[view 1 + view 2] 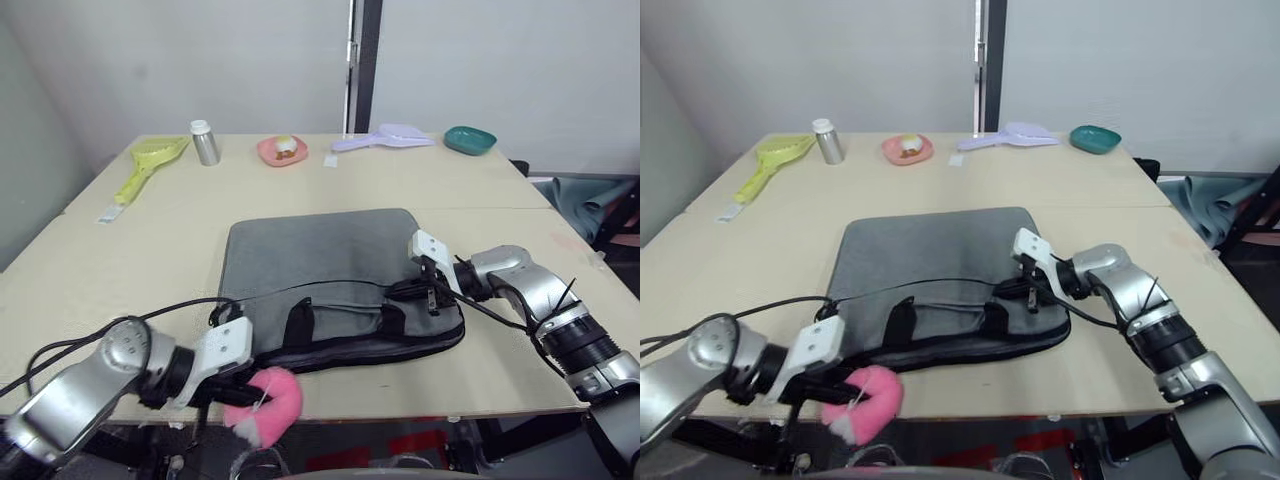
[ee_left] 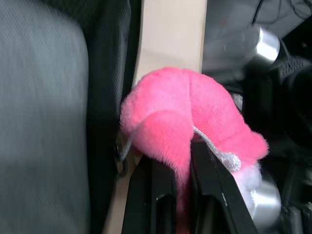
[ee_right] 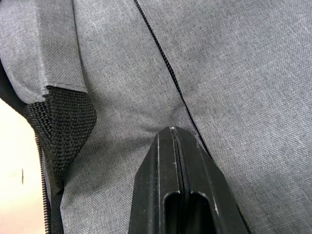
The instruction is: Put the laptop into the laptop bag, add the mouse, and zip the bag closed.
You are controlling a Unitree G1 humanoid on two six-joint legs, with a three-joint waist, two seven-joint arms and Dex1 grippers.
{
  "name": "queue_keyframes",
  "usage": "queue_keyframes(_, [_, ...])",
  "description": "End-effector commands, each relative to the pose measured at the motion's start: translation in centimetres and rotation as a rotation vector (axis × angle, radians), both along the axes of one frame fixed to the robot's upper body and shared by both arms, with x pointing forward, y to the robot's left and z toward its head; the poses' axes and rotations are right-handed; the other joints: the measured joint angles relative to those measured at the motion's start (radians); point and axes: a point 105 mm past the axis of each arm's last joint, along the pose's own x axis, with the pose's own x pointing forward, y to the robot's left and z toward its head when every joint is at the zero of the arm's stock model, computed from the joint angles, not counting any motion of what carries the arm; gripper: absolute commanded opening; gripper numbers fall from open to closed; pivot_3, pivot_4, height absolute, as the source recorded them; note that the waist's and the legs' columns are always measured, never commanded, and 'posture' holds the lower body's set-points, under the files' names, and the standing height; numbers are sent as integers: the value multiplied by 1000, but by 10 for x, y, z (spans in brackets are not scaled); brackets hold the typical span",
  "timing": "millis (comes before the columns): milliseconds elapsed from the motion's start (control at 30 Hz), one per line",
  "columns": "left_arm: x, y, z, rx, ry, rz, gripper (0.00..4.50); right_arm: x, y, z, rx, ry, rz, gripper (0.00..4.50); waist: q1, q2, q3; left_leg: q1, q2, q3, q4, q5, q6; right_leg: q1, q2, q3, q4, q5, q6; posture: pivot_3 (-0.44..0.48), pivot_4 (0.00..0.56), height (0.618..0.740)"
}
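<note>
So the bag [image 1: 330, 275] is lying flat in the middle of the counter [image 1: 120, 270], handles [image 1: 297, 322] facing the near edge. The right gripper [image 3: 174, 134] is sitting on the bag's right side near the front, fingers pressed together with the tips resting on the grey fabric right beside a black zipper line [image 3: 165, 63]. Can't tell if there's a zipper pull pinched between them.

The left gripper [image 2: 181, 161] is hanging at the near edge of the counter, just off the bag's front left corner, and it's pinching a pink plush toy [image 1: 266, 402], fingers [image 2: 158, 190] squeezing into the fluff. The toy is hanging partly past the counter edge.

Along the far edge there's a yellow scoop [image 1: 148, 162], a metal can [image 1: 205, 143], a pink dish [image 1: 282, 151], a lilac brush [image 1: 385, 137] and a teal bowl [image 1: 470, 139], all well apart from the bag.
</note>
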Motion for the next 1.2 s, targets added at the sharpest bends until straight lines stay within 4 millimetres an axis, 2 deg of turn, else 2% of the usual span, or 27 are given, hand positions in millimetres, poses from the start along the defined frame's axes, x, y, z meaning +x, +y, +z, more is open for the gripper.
queue_keyframes(33, [-2,-11,-3,-14,-40,-112,42,-11,-23,-37,-134,138,-74,0,-1,-2,1,0,1,0,0,0,0,0,0,0,1,0,0,0,150,740])
queue_keyframes(233, [24,-14,-10,-40,-76,-45,42,-13,-28,-34,-145,142,-77,0,15,-1,1,0,0,1,1,0,0,0,0,0,1,0,0,0,150,740])
queue_keyframes(533, [27,-35,21,-157,-84,-172,42,-11,-28,-32,-152,140,-76,0,35,-1,2,1,1,1,5,0,0,0,0,2,7,0,0,0,150,740])
queue_keyframes(733, [65,-7,17,-83,-150,-24,42,-11,-27,-31,-149,139,-75,0,34,-1,3,0,1,2,5,0,0,-2,0,1,8,0,-1,0,150,740])
queue_keyframes(833, [77,12,26,-92,-146,42,42,-11,-28,-31,-149,137,-78,0,33,-1,3,0,1,2,5,0,0,-2,1,2,8,0,-1,0,150,740])
queue_keyframes(933, [84,23,29,-89,-146,81,42,-10,-27,-30,-146,132,-80,0,33,-1,4,0,2,2,5,0,0,-3,1,2,8,0,-1,0,150,740])
queue_keyframes(1033, [79,19,29,-102,-120,54,42,-8,-27,-30,-145,126,-83,0,34,-2,4,0,2,2,5,0,0,-3,1,1,8,0,-1,0,150,740])
queue_keyframes(1200, [52,2,20,-32,-113,-113,42,-8,-26,-30,-139,124,-86,0,33,-1,6,-1,2,2,5,0,0,-3,1,1,8,0,-1,0,150,740])
